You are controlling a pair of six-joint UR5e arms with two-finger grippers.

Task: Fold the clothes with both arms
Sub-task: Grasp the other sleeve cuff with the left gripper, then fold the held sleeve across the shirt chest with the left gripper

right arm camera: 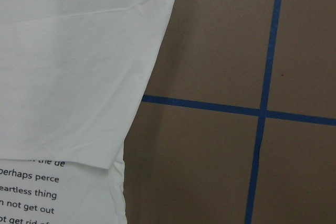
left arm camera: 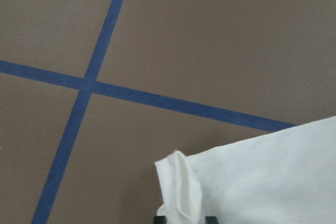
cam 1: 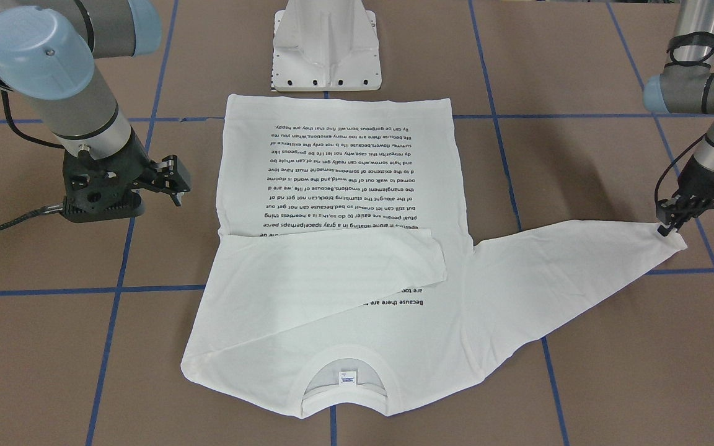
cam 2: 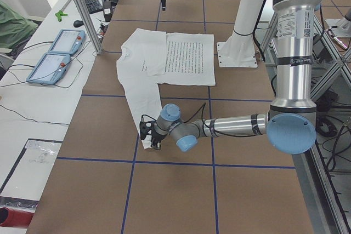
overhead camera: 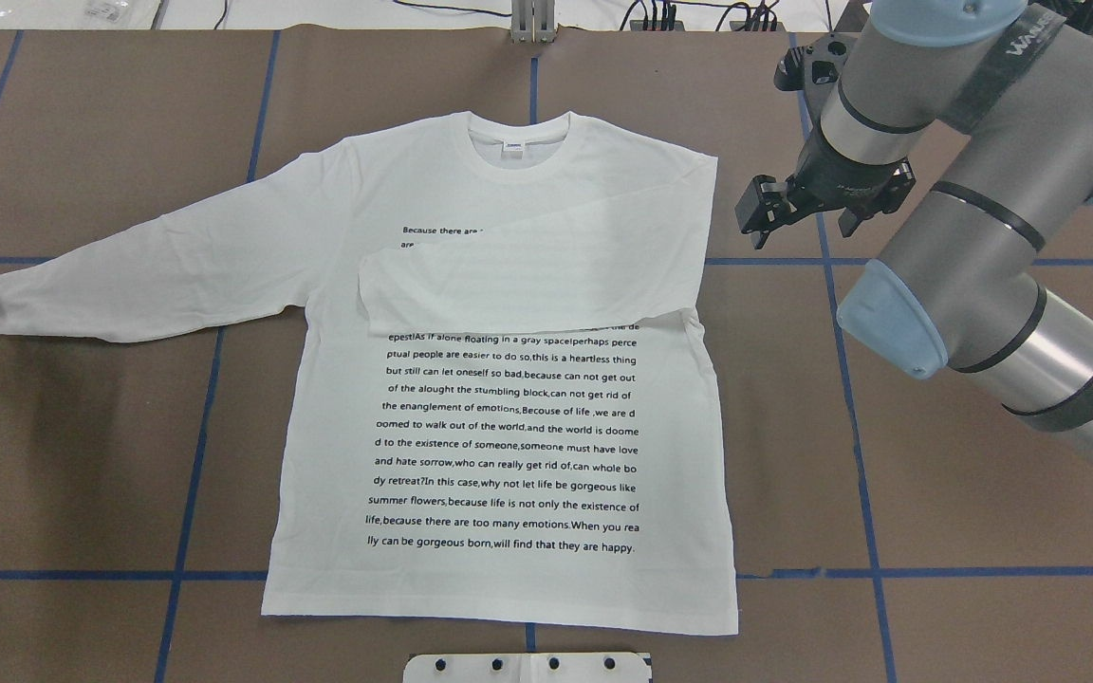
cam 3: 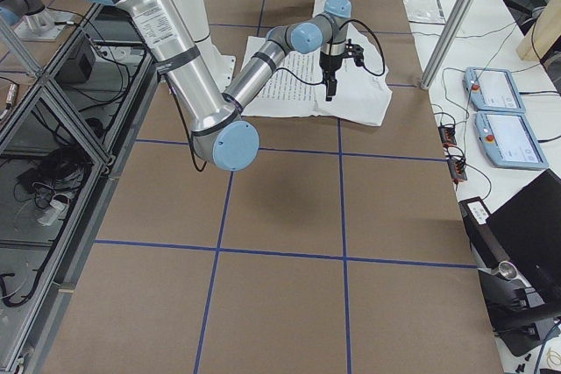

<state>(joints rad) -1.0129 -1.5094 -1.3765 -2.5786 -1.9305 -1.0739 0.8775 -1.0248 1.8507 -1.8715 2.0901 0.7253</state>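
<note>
Brown board is spread over the surface, and blue tape lines are stuck across it. A white shirt is laid flat in the middle, with the black words facing up and the collar on the side far from the robot. One sleeve is already laid across the chest, so that part of the job can be counted as done. The other sleeve is stretched out flat toward the robot's left.

The cuff of that sleeve is bunched up at the left tool. This tool looks to be still closing on the cuff, though only its very tips are seen in the wrist view. The right tool is held just beside the shirt's shoulder with its fingers apart, and nothing is gripped by it.

The step in hand is judged to be the second sleeve. Next, the cuff would need to be lifted a little and carried across the chest, then laid over the first sleeve. The cloth should be lifted and not dragged, or the shirt could be pulled crooked.
</note>
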